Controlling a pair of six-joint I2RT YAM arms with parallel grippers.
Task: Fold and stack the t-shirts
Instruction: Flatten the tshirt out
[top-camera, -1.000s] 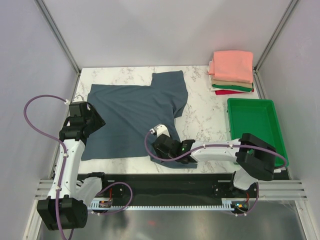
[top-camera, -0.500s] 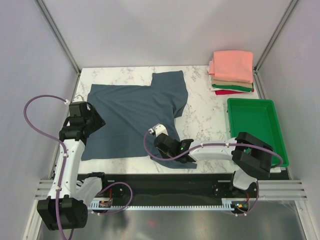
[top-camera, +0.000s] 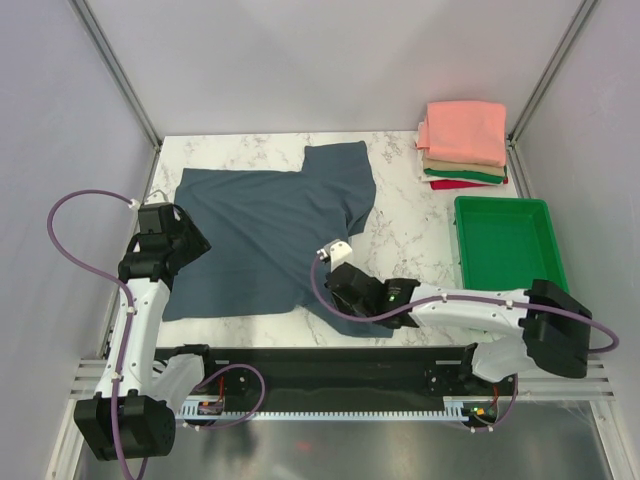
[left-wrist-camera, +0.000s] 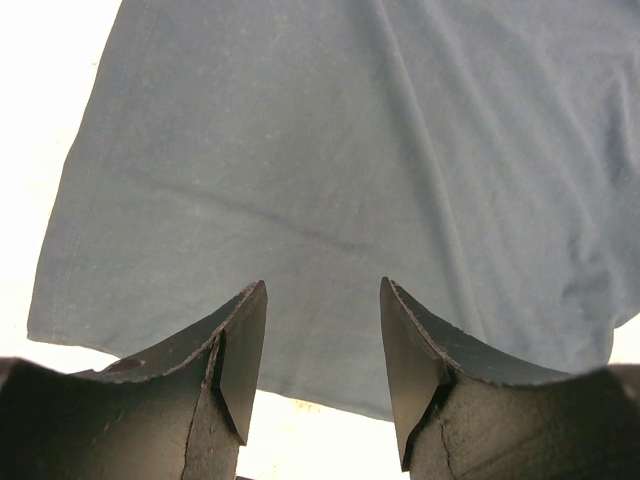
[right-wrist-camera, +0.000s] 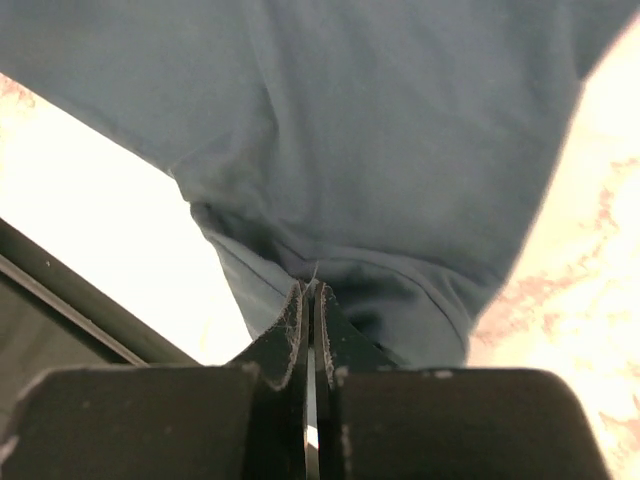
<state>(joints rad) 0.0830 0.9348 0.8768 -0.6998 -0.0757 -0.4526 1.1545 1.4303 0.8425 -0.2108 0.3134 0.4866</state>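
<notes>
- As the right arm swings out toward the right edge, its right fingers (right-wrist-camera: 300, 305) are clenched on a pinch of the blue-grey shirt (top-camera: 265, 225) at the near sleeve, and the cloth has hardly moved yet.
- A second ago that sleeve lay in much the same place; now it is bunched into a dark fold under the grip.
- By my reading that is the sleeve about to be tugged flat and square, so this is spreading out, with the folding proper not yet begun.
- The left fingers (left-wrist-camera: 240, 350) have not budged: they are spread apart and grasp nothing, hovering well above the shirt's left side close to its near edge.
- The shirt itself lies open across the left and middle of the surface, one sleeve reaching toward the far edge.
- The pile of folded shirts (top-camera: 465, 135), salmon on top, waits in the far right corner, well apart from the action.
- The green tray (top-camera: 500, 201) sits along the right edge, untouched.
- No brand, label or print can be read anywhere, on the cloth, tray or arms.
</notes>
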